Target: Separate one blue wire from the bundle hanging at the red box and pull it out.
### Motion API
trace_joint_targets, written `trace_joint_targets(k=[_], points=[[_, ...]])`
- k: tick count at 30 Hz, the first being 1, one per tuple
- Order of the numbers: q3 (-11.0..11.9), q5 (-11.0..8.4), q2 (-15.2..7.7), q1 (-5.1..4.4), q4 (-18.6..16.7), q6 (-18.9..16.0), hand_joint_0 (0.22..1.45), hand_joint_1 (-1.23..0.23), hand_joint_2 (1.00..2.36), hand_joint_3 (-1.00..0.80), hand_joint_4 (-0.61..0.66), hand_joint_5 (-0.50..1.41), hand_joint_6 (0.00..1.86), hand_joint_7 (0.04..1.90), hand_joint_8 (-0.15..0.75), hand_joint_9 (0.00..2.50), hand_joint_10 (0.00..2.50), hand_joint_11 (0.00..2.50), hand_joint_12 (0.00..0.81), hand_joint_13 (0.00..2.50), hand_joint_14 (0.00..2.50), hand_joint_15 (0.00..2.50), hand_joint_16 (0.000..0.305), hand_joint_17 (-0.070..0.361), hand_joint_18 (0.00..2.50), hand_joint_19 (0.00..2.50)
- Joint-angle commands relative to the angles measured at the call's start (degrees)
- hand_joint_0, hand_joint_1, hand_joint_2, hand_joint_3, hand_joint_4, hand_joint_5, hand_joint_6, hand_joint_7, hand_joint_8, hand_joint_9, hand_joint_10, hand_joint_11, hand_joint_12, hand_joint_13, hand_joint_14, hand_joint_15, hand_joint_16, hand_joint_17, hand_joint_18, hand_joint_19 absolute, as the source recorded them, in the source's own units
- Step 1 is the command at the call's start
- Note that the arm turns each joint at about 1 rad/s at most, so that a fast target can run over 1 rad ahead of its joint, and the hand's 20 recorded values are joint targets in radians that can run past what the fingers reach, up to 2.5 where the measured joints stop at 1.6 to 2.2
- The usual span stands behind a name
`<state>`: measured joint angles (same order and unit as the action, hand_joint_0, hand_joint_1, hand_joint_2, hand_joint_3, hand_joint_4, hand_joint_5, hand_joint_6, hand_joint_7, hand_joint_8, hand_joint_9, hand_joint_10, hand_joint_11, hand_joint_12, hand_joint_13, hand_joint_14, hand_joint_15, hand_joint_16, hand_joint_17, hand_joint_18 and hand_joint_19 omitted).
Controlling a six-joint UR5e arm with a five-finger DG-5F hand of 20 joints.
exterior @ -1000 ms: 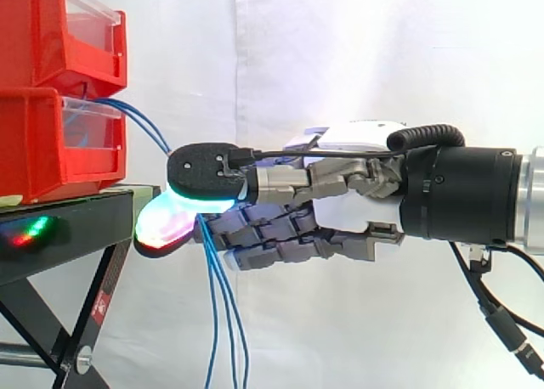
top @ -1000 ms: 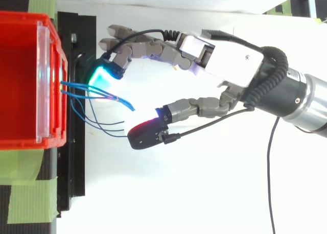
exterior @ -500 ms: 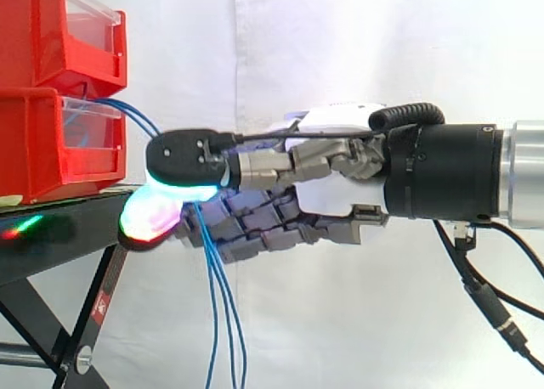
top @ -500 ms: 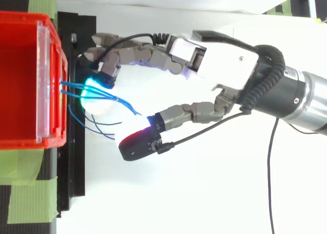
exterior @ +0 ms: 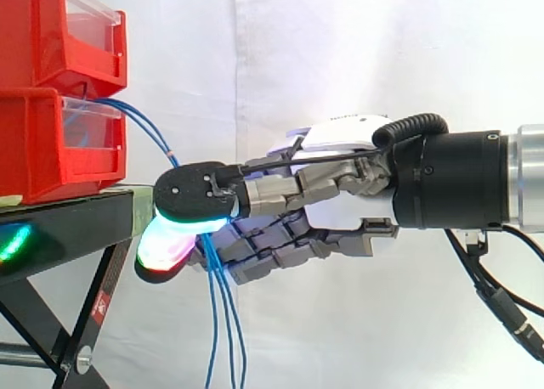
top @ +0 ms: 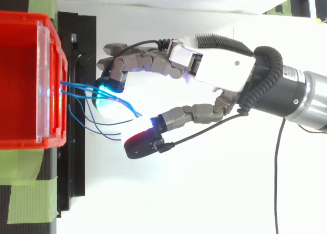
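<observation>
From my station, the room is plain: a white curtain [exterior: 340,49] hangs behind everything, and the top view looks down on a white surface under the arm. One black bench [exterior: 85,228] stands at the left on slanted black legs, with a green glint on its front edge. In the top view I count three patches of green tape [top: 30,198] beside it, one at the upper left corner and two at the lower left. The bench carries two red bins stacked one on the other, the upper red bin [exterior: 42,24] sitting on the lower red bin [exterior: 34,143], each with a clear front panel [exterior: 89,126]. The blue wires [top: 76,87] come out over the front of the lower bin, arc away from it and hang down past the bench edge. Below the robot hand I count three strands in the side view; I cannot tell how many there are up at the bin. One robot hand [top: 214,70] reaches in level from the right. It is spread wide: the fingertips [top: 106,86], glowing cyan, bend down against the wires just in front of the bin, while the thumb [top: 144,144] stands well apart from them. The loose strands lie in the gap between, and I see none of them pinched.
</observation>
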<state>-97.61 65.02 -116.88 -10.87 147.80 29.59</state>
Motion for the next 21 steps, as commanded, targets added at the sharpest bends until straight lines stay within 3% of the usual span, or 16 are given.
trace_joint_targets(k=[1, 11, 21], points=[[0.40, -0.25, -0.02, -0.12, -0.31, -0.06, 0.58, -0.68, 1.00, -0.50, 0.31, -0.16, 0.50, 1.09, 0.314, 0.41, 0.01, 0.12, 0.337, 0.20, 0.00, 0.06, 0.049, 0.109, 0.16, 0.24], [0.40, 2.83, 0.77, 0.32, 1.18, 0.12, 0.58, -0.67, 1.00, -0.50, 0.32, -0.15, 0.50, 1.11, 0.318, 0.41, 0.00, 0.13, 0.339, 0.19, 0.00, 0.06, 0.049, 0.110, 0.17, 0.24], [0.49, 2.65, 2.88, 1.11, 3.38, 0.47, 0.58, -0.68, 1.00, -0.50, 0.29, -0.15, 0.50, 1.17, 0.319, 0.42, 0.00, 0.13, 0.338, 0.20, 0.00, 0.06, 0.049, 0.110, 0.17, 0.24]])
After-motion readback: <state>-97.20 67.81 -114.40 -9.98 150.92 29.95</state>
